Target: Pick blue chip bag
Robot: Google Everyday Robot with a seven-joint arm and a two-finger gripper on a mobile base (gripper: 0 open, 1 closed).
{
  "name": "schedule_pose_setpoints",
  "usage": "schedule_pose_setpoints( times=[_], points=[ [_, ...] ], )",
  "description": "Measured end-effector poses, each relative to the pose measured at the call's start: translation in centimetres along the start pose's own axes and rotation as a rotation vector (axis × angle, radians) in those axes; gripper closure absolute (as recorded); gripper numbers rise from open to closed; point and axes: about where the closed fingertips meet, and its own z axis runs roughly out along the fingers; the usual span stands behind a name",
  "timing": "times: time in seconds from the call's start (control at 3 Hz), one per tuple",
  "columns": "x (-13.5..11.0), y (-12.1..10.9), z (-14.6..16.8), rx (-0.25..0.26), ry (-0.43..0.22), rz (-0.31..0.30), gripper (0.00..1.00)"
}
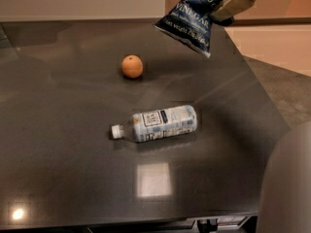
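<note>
The blue chip bag (190, 20), dark navy with white lettering, hangs in the air above the far right part of the dark table (58, 144). My gripper (224, 5) is at the top right of the view, shut on the bag's upper right corner. The bag tilts down to the left, clear of the table surface.
An orange (132, 66) sits on the table left of the bag. A clear plastic bottle (156, 123) with a pale label lies on its side in the middle. A grey rounded part (289, 188) fills the lower right corner. The table's right edge runs below the gripper.
</note>
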Motion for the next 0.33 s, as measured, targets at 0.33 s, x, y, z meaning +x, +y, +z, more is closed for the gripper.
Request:
schedule_pose_setpoints(
  times=[0.33],
  points=[
    [-0.28,-0.8,0.38,0.024,-0.011,0.0,1.0]
  ],
)
